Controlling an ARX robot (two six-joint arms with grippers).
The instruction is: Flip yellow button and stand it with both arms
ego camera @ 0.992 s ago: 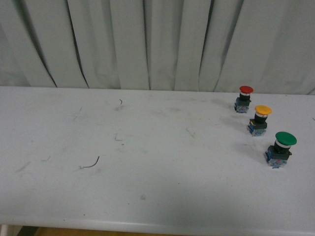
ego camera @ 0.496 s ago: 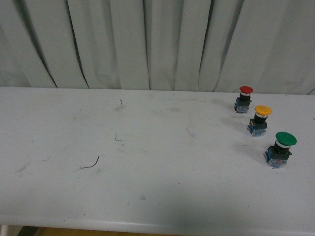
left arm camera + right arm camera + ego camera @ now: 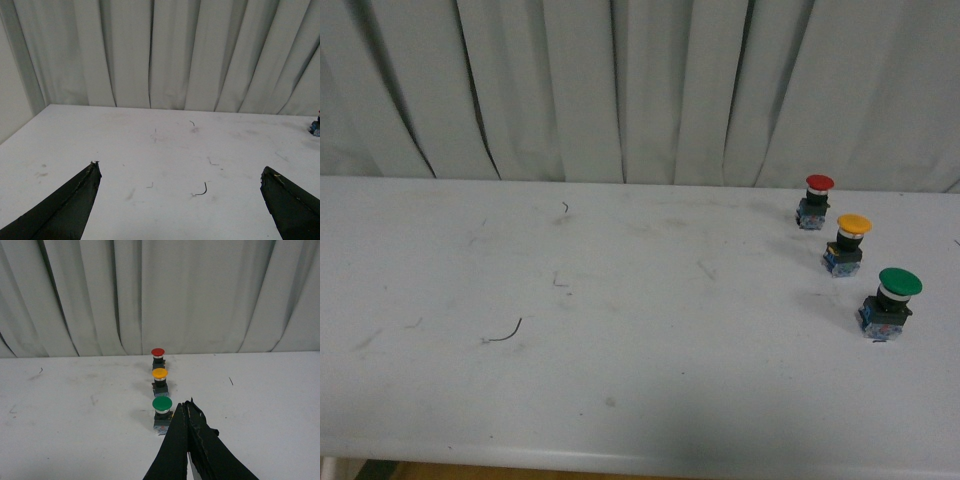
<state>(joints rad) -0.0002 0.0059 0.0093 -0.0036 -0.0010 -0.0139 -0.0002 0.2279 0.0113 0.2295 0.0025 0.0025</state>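
Nothing has moved since a second ago — yellow button [image 3: 851, 243] stands upright at the table's [image 3: 620, 380] far right, between red button [image 3: 816, 200] and green button [image 3: 890, 303]. My left jaws [image 3: 180, 172] gape wide; my right jaws [image 3: 186, 405] are pressed together, empty.

A scuffed white flat tabletop [image 3: 620, 400] is backed by a pale grey pleated fabric curtain [image 3: 620, 80]. Even, dim lighting is noted; faint shadows are cast.
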